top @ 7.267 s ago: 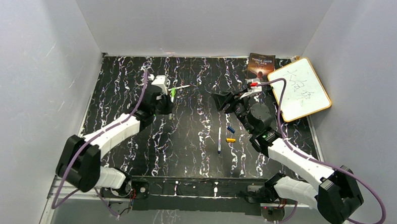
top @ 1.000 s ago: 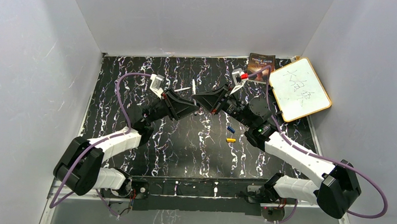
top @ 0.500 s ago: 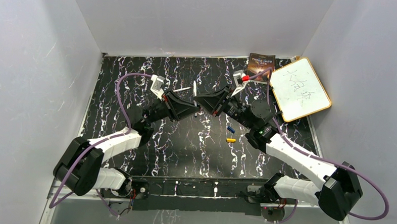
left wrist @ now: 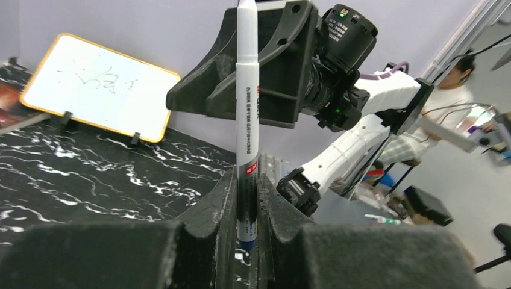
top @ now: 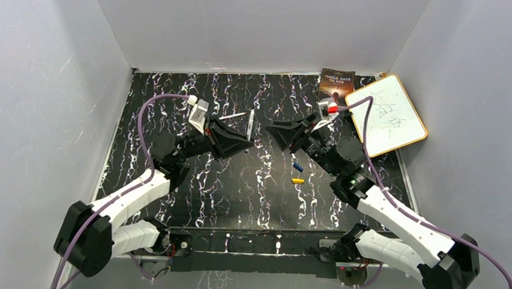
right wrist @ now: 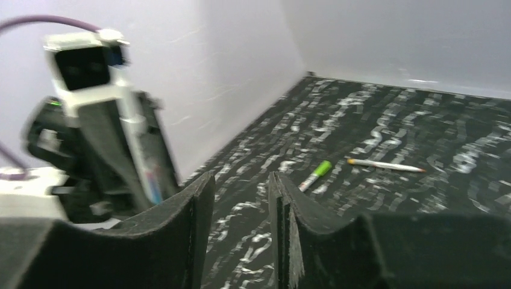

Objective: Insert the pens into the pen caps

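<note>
My left gripper is shut on a white pen with a blue lower end and holds it upright above the table. My right gripper is open and empty, a short gap to the right of the pen, facing it. A blue cap and a yellow cap lie on the table below the right gripper. A green-ended pen and a plain white pen lie at the back. No separate green cap shows.
A whiteboard leans at the back right corner, with a dark book beside it. Grey walls close in the black marbled table on three sides.
</note>
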Robot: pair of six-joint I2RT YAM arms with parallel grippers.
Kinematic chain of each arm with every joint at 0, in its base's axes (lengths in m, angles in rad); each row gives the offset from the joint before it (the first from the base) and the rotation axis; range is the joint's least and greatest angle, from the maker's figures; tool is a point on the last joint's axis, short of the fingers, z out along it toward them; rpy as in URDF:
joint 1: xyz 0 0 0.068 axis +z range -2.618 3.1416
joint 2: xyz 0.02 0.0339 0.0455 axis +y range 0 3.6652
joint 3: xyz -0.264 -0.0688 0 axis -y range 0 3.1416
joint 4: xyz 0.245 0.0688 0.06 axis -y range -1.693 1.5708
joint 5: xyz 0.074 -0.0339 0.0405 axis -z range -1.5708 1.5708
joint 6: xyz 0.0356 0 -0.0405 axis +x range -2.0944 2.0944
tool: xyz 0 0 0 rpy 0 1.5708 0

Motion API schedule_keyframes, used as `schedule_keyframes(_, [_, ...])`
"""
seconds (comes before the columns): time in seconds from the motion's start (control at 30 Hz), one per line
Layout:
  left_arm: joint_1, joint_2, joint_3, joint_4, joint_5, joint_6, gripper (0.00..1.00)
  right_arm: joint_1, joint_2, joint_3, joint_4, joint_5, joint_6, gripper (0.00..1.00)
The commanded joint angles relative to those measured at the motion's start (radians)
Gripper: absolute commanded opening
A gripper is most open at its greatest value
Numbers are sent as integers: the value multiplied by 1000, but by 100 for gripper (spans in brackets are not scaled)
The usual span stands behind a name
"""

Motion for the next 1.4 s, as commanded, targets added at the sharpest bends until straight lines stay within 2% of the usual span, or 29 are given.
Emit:
schedule_keyframes(0.0, [4, -93, 89, -330, 23, 261, 0, -7, -93, -40, -204, 224, -139, 37])
schedule_keyframes(0.07, [5, -109, 114, -451, 22, 327, 0, -8, -91, -40, -300, 321, -158, 45])
schedule_keyframes(0.2, [4, -119, 133, -584, 24, 397, 0, -40, 51, 68, -561, 479, -190, 45])
schedule_keyframes(0.43, [4, -113, 143, -621, 66, 410, 0, -126, 295, 200, -726, 419, -340, 39])
schedule_keyframes(0.57, [5, -128, 137, -669, 55, 443, 0, -180, 427, 264, -806, 350, -358, 42])
schedule_keyframes(0.8, [5, -137, 149, -703, 64, 474, 0, -229, 520, 285, -858, 246, -350, 43])
schedule_keyframes(1.07, [5, -120, 146, -702, 77, 479, 0, -233, 525, 193, -830, 135, -306, 41])
schedule_keyframes(1.37, [5, -109, 117, -613, 91, 430, 0, -234, 546, 131, -815, 187, -282, 43])
